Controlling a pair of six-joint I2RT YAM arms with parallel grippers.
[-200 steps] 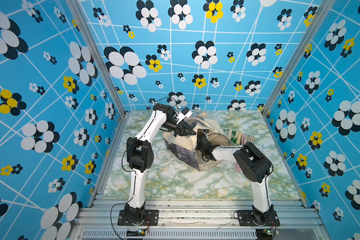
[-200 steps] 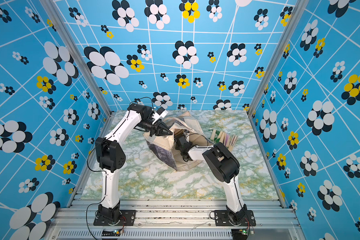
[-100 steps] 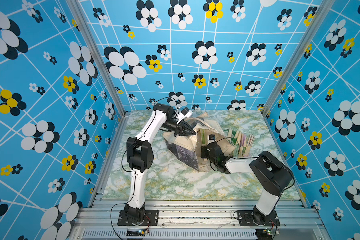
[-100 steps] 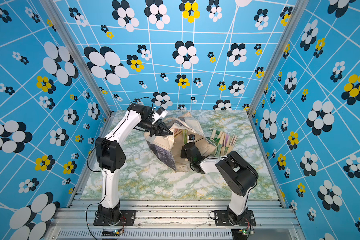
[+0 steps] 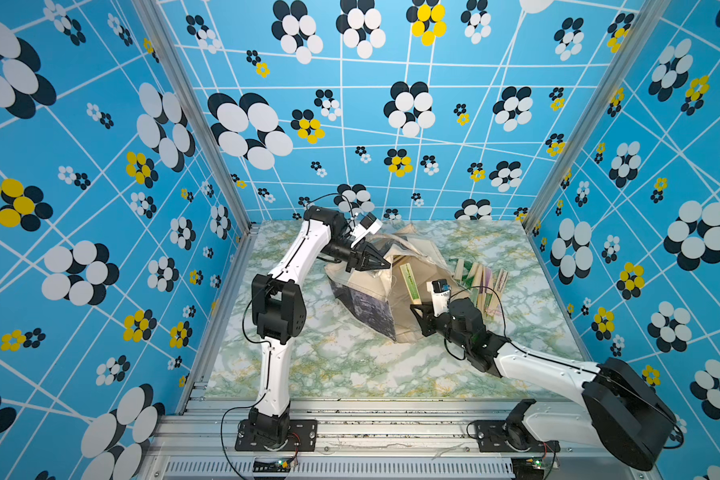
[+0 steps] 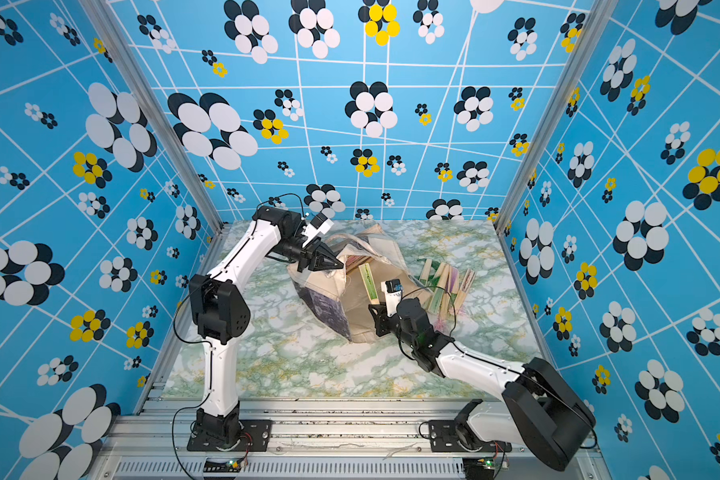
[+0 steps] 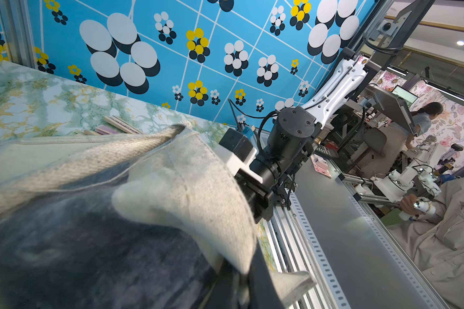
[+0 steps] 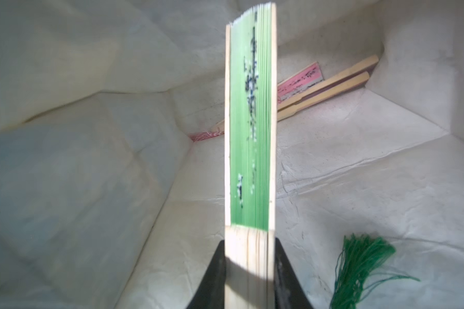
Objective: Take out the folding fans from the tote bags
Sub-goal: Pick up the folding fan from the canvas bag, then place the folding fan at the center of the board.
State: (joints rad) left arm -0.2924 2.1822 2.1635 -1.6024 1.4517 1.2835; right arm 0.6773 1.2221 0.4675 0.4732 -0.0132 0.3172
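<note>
The cream tote bag (image 5: 371, 299) with dark side panels lies mid-table, its mouth toward the right arm. My left gripper (image 5: 385, 262) is shut on the bag's upper rim (image 7: 188, 192) and holds it up. At the bag's mouth, my right gripper (image 5: 417, 309) is shut on the bamboo end of a green folding fan (image 5: 408, 280). In the right wrist view that fan (image 8: 249, 133) stands straight out from the gripper (image 8: 249, 267), and its green tassel (image 8: 359, 262) hangs beside it. Pink-edged fans (image 8: 319, 85) lie deep inside the bag.
Several fans (image 5: 481, 282) lie in a pile on the marble table (image 5: 350, 374) to the right of the bag, close behind the right wrist; both top views show the pile (image 6: 445, 286). Blue patterned walls close three sides. A metal rail (image 5: 350, 415) runs along the front edge.
My right arm has drawn back toward the front right, its elbow swinging low and outward, bringing the green fan up to the bag's mouth. The left gripper has kept its hold.
</note>
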